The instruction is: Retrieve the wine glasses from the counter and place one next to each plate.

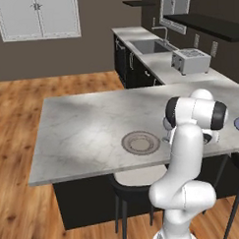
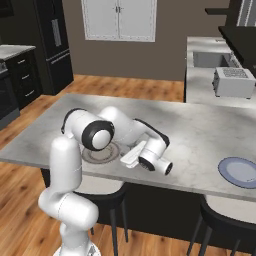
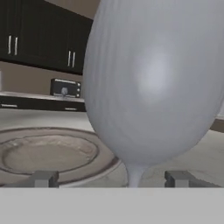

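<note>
Wine glass (image 3: pixel 153 83) upright on marble island top (image 1: pixel 82 128), just beside beige plate (image 1: pixel 140 142).
Gripper (image 3: pixel 111 178): fingers (image 3: pixel 43 178) spread wide either side of the stem, not clamping it. Blue-grey plate (image 2: pixel 240 171) well apart. Toaster (image 1: pixel 191 61) on counter (image 1: pixel 158 63); no legible writing.

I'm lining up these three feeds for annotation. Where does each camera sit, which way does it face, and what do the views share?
Left base view: behind the arm to its left, looking down over the marble top at the beige plate; the arm rises at lower right.
Right base view: behind to its right; the arm rises at lower left, blue-grey plate far right.
Hand view: on the hand, facing a wine glass between the fingertips.
Shared: beige plate; toaster in the base views only.
</note>
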Controlling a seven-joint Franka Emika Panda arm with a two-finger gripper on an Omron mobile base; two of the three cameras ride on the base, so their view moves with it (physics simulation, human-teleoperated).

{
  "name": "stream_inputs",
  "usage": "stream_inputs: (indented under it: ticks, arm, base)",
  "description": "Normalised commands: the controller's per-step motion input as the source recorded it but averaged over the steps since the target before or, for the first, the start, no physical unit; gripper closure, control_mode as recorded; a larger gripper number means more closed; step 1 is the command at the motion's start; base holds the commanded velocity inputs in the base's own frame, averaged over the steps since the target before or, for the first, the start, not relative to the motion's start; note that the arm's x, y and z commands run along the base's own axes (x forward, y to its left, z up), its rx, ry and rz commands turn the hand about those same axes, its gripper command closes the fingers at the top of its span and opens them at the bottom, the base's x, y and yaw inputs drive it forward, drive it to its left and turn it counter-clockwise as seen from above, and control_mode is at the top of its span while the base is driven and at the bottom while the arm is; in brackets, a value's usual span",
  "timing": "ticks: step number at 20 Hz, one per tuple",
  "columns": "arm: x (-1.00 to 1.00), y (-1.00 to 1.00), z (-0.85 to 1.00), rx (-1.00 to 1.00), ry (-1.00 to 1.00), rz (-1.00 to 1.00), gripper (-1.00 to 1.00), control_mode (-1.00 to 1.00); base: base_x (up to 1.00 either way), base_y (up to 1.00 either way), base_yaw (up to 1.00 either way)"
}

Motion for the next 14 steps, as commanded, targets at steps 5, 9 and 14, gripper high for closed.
stream_inputs:
  ticks: [5, 9, 14]
  arm:
    - [-0.11, -0.34, 0.0, 0.0, 0.01, -0.07, -1.0, -1.0]
    - [-0.21, -0.35, 0.11, 0.0, 0.09, -0.09, -1.0, -1.0]
    - [-0.51, -0.22, 0.29, 0.0, 0.09, -0.09, -1.0, -1.0]
  base:
    - [0.0, 0.0, 0.0]
    - [0.0, 0.0, 0.0]
    - [0.0, 0.0, 0.0]
